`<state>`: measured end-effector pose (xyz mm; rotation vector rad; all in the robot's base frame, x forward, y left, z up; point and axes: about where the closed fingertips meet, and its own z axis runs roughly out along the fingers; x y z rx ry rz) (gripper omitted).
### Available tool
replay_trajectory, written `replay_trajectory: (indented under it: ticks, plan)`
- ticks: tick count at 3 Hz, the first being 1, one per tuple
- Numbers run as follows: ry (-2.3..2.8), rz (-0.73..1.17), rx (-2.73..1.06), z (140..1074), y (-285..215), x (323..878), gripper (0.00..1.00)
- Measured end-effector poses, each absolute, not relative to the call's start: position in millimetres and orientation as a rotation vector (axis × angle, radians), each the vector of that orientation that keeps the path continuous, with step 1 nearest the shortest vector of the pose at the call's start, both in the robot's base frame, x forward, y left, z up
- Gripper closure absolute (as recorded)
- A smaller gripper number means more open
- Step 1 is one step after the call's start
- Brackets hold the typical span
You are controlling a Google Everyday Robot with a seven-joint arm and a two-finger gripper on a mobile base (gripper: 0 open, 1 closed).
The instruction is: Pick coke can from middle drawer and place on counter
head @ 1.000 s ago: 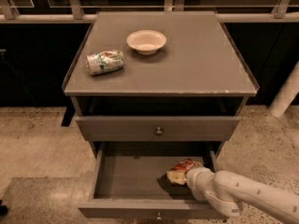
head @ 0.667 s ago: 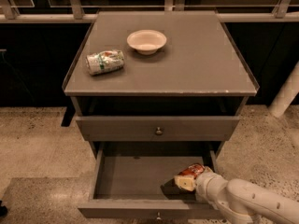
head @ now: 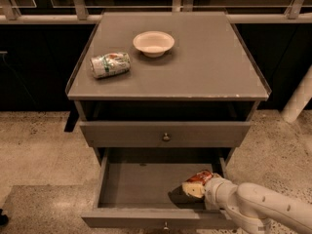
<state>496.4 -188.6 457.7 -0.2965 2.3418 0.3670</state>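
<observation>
The coke can point(head: 203, 176) is red and tilted, at the right end of the open middle drawer point(head: 139, 185), just above its grey floor. My gripper point(head: 195, 187) reaches in from the lower right on a white arm and is shut on the can, its cream-coloured end covering the can's lower part. The counter point(head: 209, 67) is the flat grey top of the cabinet, well above the gripper.
A green-and-white patterned can point(head: 110, 65) lies on its side at the counter's left. A cream bowl point(head: 153, 43) sits at the counter's back middle. A closed knobbed drawer front point(head: 165, 133) overhangs the open drawer. A white post point(head: 298, 99) stands at the right.
The gripper and the can have moved together a little to the right and towards the drawer's front, and the can now sits slightly higher.
</observation>
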Motion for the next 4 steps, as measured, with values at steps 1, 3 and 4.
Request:
replay_trajectory:
  ticks: [1,3,4]
  plan:
    - [2.31,0.408,-0.307,501,-190,487,1.0]
    - [2.075,0.316,-0.401,638,-189,464,1.0]
    - [1.947,0.277,-0.451,701,-175,452,1.0]
